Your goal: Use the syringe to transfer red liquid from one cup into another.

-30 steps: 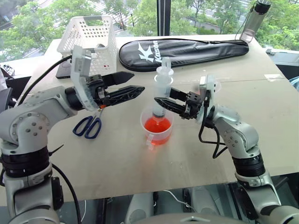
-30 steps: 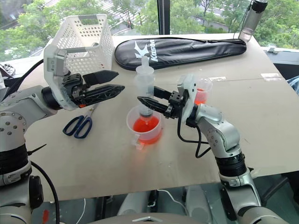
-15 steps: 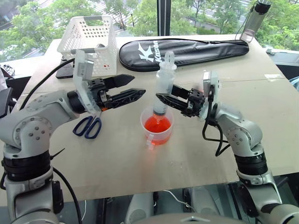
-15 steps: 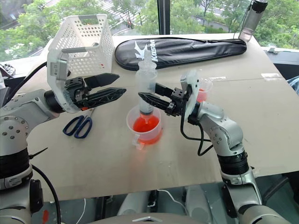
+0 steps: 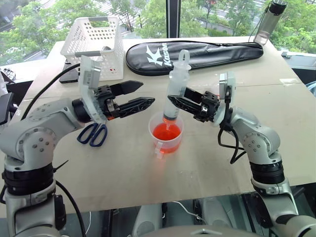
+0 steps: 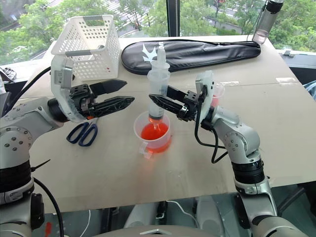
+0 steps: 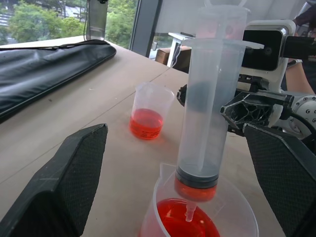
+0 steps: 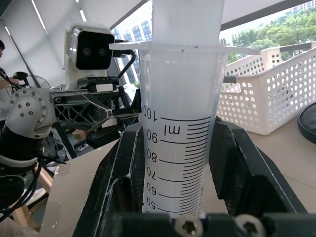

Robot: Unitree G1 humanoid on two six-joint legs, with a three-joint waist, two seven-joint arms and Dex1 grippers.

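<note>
The right gripper point(image 5: 174, 102) is pinching the syringe point(image 5: 174, 94) over the big cup point(image 5: 166, 133), plunger down, so sucking up and squirting are left; the left gripper point(image 5: 140, 94) is spread.

A makeshift test bench beside upper-floor windows

A plain board tabletop point(image 5: 123, 168) stands against floor-to-ceiling glazing point(image 5: 148, 15) that looks down on treetops, suggesting an office or research space. Everyday props lie scattered on it: a white plastic basket point(image 5: 96, 42), a black zipped racket case point(image 5: 197, 53), blue-handled scissors point(image 5: 93, 134) and a drinking bottle point(image 5: 269, 19).
</note>
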